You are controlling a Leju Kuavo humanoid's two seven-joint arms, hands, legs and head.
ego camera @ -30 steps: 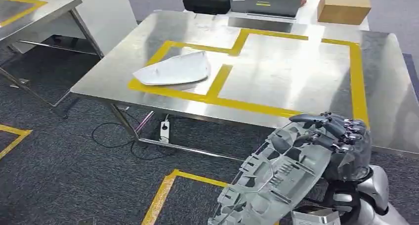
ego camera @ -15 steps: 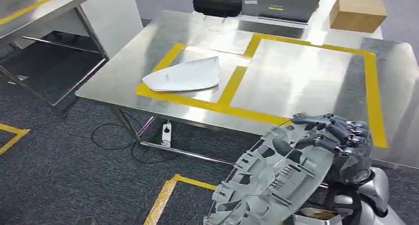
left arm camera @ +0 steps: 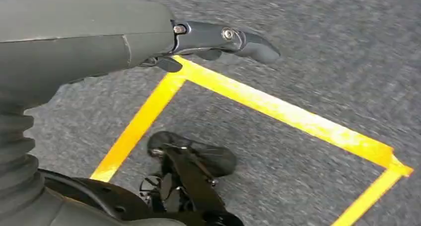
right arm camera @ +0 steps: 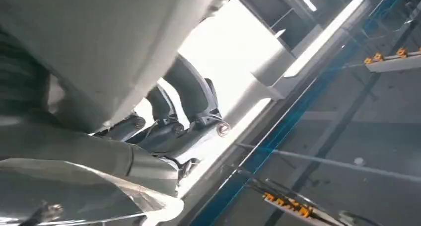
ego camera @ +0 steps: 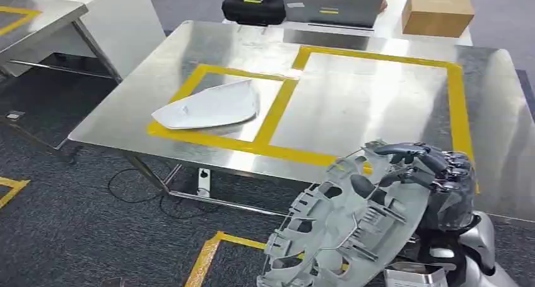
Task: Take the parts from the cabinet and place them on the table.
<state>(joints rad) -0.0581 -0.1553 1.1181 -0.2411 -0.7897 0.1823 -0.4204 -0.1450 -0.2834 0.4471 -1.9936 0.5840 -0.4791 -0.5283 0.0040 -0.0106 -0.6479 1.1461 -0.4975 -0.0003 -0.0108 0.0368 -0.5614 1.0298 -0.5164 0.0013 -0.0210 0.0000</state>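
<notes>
My right hand [ego camera: 435,176] grips the upper edge of a large grey ribbed plastic part [ego camera: 344,227], held in the air below the near edge of the steel table [ego camera: 378,91]. A white curved part [ego camera: 208,105] lies on the table inside the left yellow-taped box. In the right wrist view the grey part [right arm camera: 99,42] covers much of the picture and dark fingers [right arm camera: 188,131] curl under it. In the left wrist view my left hand [left arm camera: 149,37] hangs over the carpet, its fingers held out nearly straight with nothing in them.
A brown cardboard box [ego camera: 438,12], a laptop [ego camera: 328,6] and a black bag [ego camera: 252,3] stand beyond the table's far edge. A second steel table [ego camera: 38,22] stands at the left. A power strip and cables [ego camera: 202,183] lie on the carpet under the table.
The whole view has shifted as the camera moved; the table now sits a little closer and further left. The grey part stays held in my right hand.
</notes>
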